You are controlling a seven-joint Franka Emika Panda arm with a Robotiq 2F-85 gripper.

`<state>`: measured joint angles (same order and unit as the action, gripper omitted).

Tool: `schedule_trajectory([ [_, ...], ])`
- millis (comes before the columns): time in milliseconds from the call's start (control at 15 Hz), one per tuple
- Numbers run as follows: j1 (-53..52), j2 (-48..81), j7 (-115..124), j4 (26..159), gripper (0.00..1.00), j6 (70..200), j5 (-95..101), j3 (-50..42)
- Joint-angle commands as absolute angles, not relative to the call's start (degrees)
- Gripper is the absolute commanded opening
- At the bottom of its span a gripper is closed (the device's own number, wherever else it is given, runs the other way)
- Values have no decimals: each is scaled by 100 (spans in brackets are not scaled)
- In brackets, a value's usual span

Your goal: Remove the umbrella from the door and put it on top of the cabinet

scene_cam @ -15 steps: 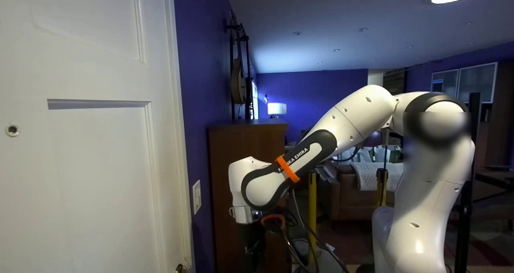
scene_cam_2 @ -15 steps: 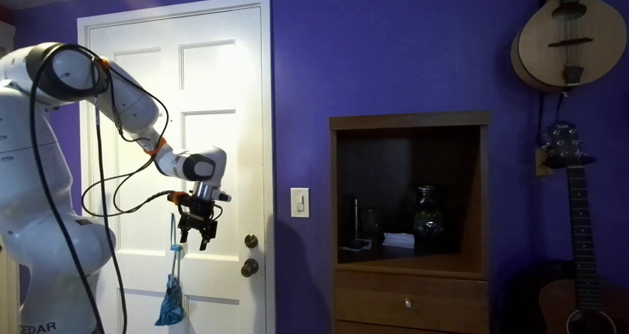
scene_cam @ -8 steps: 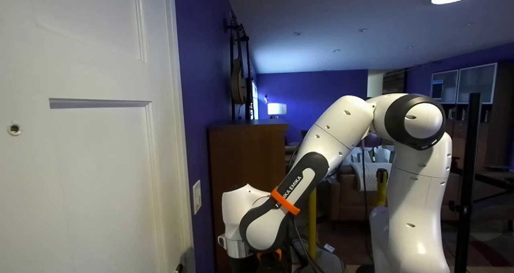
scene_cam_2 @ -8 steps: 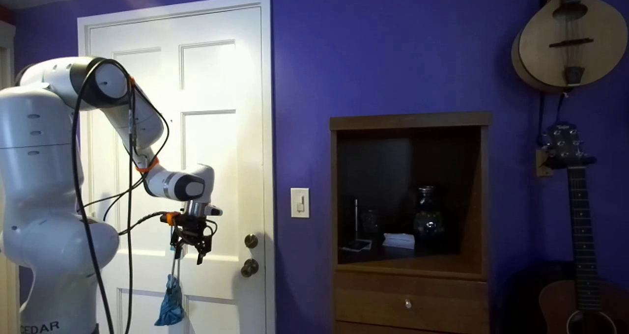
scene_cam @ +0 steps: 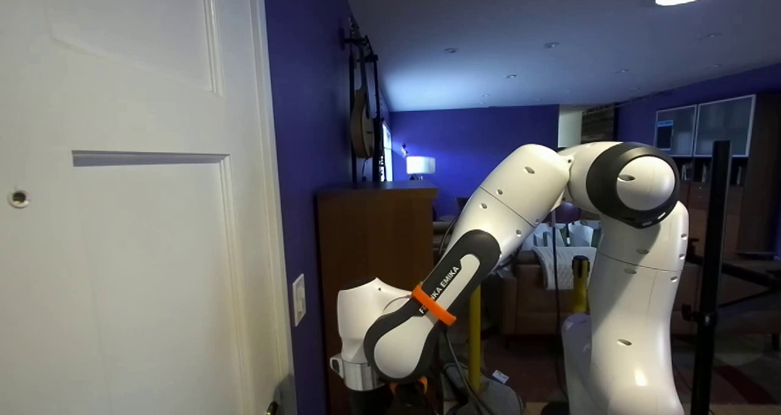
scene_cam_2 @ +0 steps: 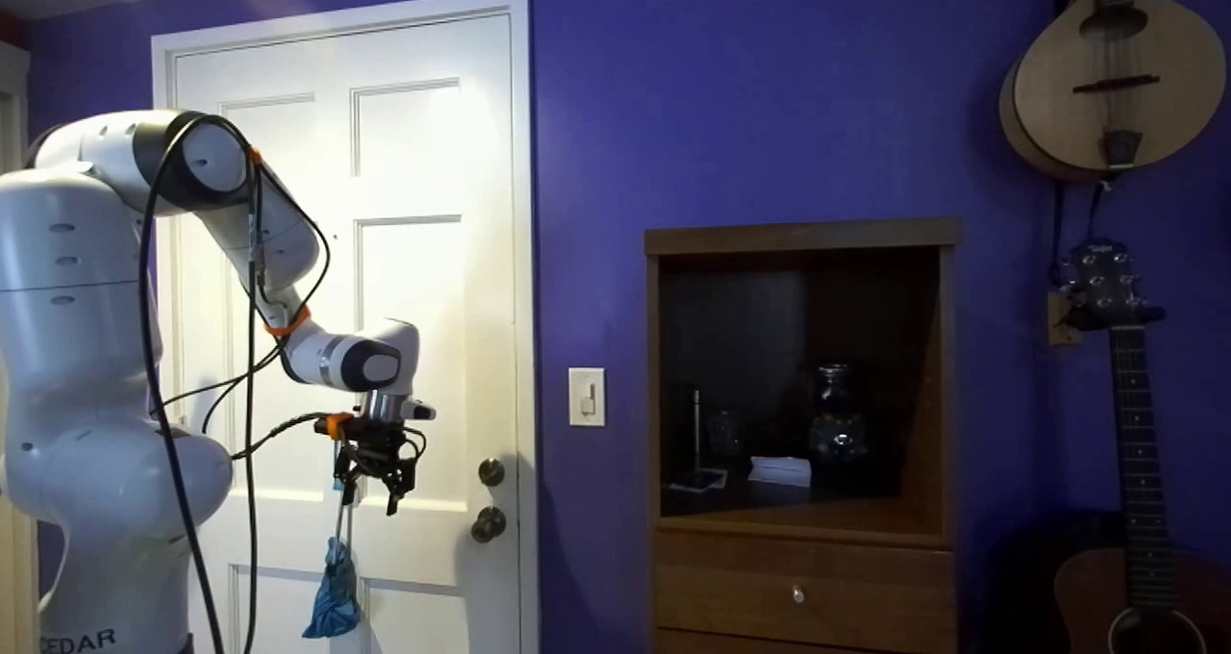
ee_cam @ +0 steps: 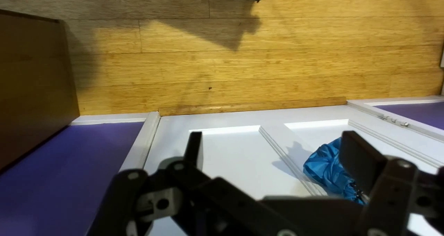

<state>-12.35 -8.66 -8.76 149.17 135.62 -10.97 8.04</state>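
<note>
The gripper (ee_cam: pixel 273 135) has its jaws wide apart. In an exterior view, lower left, the blue umbrella (scene_cam_2: pixel 334 593) hangs against the door (scene_cam_2: pixel 414 264); right of centre, the cabinet (scene_cam_2: pixel 803 238) holds a dark vase (scene_cam_2: pixel 837 433) and white paper (scene_cam_2: pixel 780 471).

- umbrella (scene_cam_2: pixel 333 591): blue, folded, fabric crinkled & bunched at btm, thin pale length above; hangs near-vert. in front of door (scene_cam_2: pixel 409 269), lower L of frame in an exterior view. Top end hidden from me. Wrist view: lower R, partly covered. Can't tell if it touches door.
- door: tall, white, panelled, shut; L side of frame in both exterior views.
- cabinet (scene_cam_2: pixel 803 238): brown wood, tall, boxy, upright, flat top; R of ctr in an exterior view, well apart from umbrella.
</note>
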Motion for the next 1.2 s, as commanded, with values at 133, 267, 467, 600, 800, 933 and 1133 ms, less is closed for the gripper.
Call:
schedule_trajectory([
  [133,-1564,-301,-1034,14789,100,14471,-1030,1246],
  [267,-1687,-150,-979,14886,100,15239,-996,1440],
  [467,-1863,297,-1105,14926,100,16641,-1154,1684],
  [600,-1919,802,-1466,14823,100,17575,-1615,1926],
  [800,-1628,1656,-2003,14537,100,18763,-2171,2680],
  [933,-1122,2209,-1944,14369,100,19330,-1772,3300],
  [1133,-1412,2013,-1058,14603,100,19309,-906,2920],
])
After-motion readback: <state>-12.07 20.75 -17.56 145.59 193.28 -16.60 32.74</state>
